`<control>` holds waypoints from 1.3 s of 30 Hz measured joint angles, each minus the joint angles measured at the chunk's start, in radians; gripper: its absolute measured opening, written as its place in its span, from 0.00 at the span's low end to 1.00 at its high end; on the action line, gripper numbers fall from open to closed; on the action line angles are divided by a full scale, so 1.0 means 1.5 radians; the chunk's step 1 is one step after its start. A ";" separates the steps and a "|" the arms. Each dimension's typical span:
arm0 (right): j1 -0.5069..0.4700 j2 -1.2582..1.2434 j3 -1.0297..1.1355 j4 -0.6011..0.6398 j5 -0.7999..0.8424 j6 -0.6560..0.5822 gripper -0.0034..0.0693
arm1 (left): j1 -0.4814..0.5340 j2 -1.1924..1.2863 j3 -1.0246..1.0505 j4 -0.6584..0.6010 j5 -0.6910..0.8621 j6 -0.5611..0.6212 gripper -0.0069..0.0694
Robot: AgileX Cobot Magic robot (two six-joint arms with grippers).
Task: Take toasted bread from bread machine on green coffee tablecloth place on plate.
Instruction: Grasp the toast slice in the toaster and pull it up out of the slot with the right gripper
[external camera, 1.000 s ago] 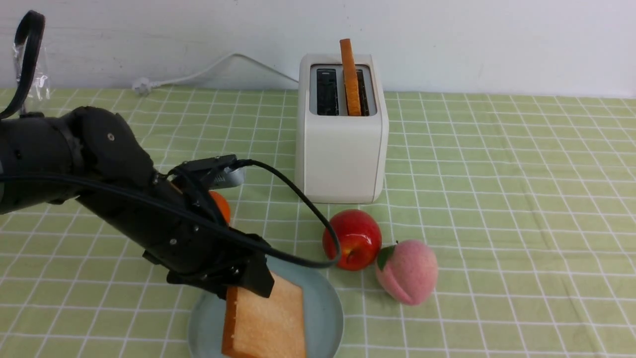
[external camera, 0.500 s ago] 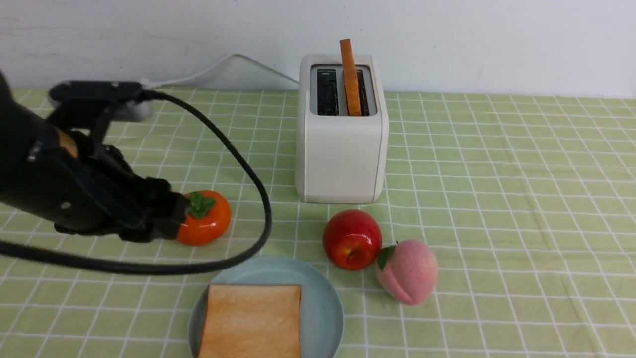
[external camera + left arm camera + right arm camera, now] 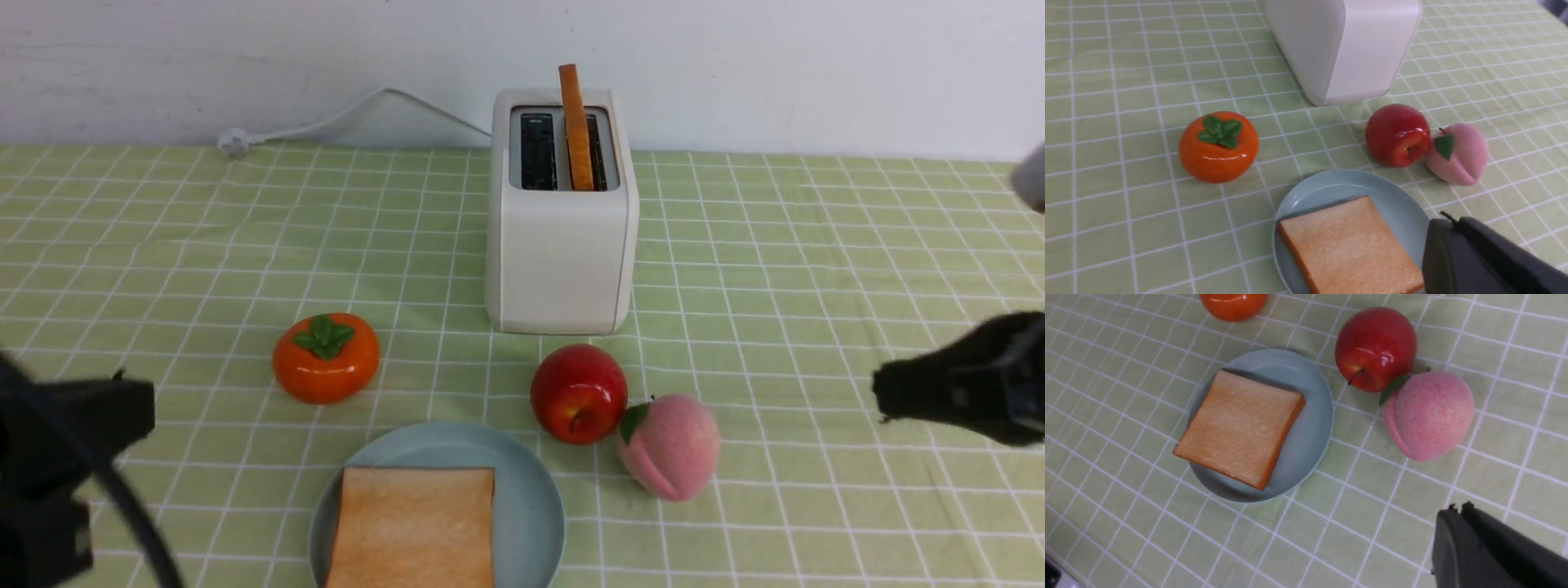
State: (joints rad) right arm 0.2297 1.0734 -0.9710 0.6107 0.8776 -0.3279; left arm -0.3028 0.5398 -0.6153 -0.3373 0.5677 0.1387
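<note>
One toast [image 3: 412, 527] lies flat on the plate [image 3: 532, 496]. The second toast [image 3: 575, 126] stands in the right slot of the toaster [image 3: 559, 261] — retrieval pending. Left fingers [image 3: 1457, 253] and right fingers [image 3: 1457, 543]: pressed together, empty. Next: spread, pinch the protruding edge, lift vertically.

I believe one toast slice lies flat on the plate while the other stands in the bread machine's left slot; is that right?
Not quite: the standing toast slice is in the right slot of the bread machine, as the front view shows. The other slice does lie flat on the plate.
</note>
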 joint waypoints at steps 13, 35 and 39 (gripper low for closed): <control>0.157 0.382 -0.364 -0.171 -0.193 0.068 0.23 | 0.000 -0.235 0.221 -0.155 -0.209 0.143 0.07; 0.127 0.682 -0.584 -0.365 -0.401 0.155 0.38 | 0.000 -0.235 0.224 -0.160 -0.216 0.147 0.07; 0.127 0.682 -0.585 -0.365 -0.410 0.155 0.23 | 0.000 -0.235 0.224 -0.160 -0.216 0.147 0.07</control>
State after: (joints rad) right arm 0.4201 2.0969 -1.8485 0.0625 0.2625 -0.0950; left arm -0.3028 0.1872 -0.2792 -0.5770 0.2439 0.3597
